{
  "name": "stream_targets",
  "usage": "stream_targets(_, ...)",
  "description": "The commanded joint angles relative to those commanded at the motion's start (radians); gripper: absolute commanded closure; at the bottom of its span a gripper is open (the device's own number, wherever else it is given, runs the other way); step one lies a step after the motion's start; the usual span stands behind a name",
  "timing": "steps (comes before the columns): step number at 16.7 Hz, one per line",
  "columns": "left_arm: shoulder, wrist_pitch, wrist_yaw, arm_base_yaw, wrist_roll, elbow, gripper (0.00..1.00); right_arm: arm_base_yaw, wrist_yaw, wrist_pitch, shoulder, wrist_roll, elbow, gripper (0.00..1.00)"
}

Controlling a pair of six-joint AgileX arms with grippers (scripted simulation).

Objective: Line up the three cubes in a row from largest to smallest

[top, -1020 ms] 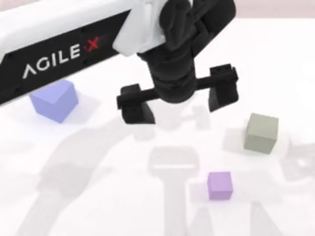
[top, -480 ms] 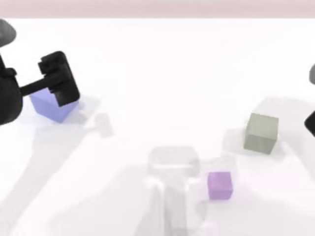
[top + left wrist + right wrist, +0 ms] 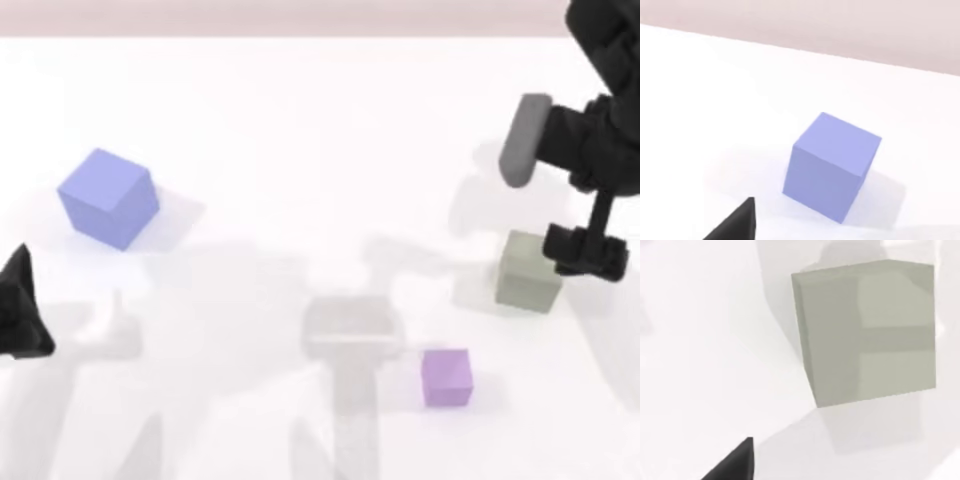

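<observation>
The periwinkle blue cube (image 3: 108, 197), the largest, sits at the table's left and shows mid-view in the left wrist view (image 3: 832, 165). At the right rests the grey-green cube (image 3: 526, 274), with the small lilac cube (image 3: 445, 377) nearer the front. My right gripper (image 3: 556, 196) hovers open just behind the grey-green cube, and one dark finger (image 3: 585, 250) overlaps the cube's right corner. In the right wrist view that cube (image 3: 867, 332) looms close beyond a fingertip (image 3: 735, 462). My left gripper (image 3: 20, 312) is at the left edge, apart from the blue cube, with one fingertip (image 3: 737, 225) showing off to the side.
White table (image 3: 300, 150) with a pale wall strip along the back. Soft arm shadows fall across the middle. The three cubes stand well apart from each other.
My left arm has pulled back from over the blue cube to the left edge. My right arm has come in from the right edge to the grey-green cube. The cubes stay put.
</observation>
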Motion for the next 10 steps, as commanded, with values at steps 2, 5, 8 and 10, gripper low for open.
stream_targets(2,-0.114,0.082,0.006,0.046,0.081,-0.098,0.0,0.017,0.0,-0.056,0.104,-0.05,0.087,0.0)
stream_targets(5,-0.232,0.168,0.014,0.091,0.164,-0.189,0.0,0.034,0.001,-0.109,0.198,-0.099,0.173,0.0)
stream_targets(8,-0.263,0.191,0.016,0.102,0.186,-0.215,0.0,0.039,0.001,-0.123,0.221,-0.112,0.197,0.0)
stream_targets(10,-0.263,0.191,0.016,0.102,0.186,-0.215,0.0,0.039,0.001,-0.123,0.221,-0.112,0.197,0.0)
